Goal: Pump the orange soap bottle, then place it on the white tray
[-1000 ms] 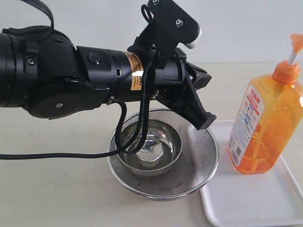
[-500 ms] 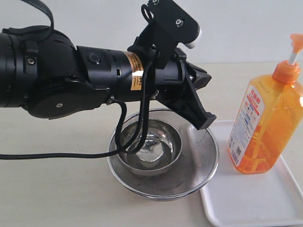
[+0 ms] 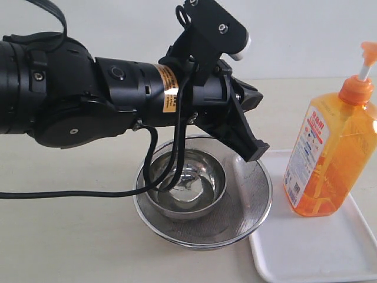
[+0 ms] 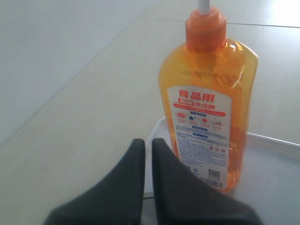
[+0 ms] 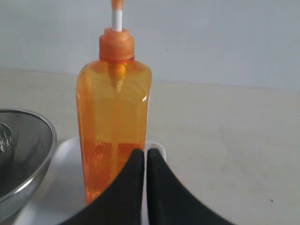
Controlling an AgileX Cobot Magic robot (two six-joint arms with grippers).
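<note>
The orange soap bottle stands upright on the white tray at the right, its pump head raised on the white stem. My left gripper hangs above the strainer's right rim, a short way left of the bottle, shut and empty. In the left wrist view the bottle shows its white-and-red label, standing on the tray beyond the shut gripper. In the right wrist view the shut, empty right gripper sits low in front of the bottle and tray. The right gripper is outside the exterior view.
A round steel mesh strainer holding a smaller steel bowl sits left of the tray, touching its edge. The strainer also shows in the right wrist view. My bulky left arm and its cable span the left half of the scene.
</note>
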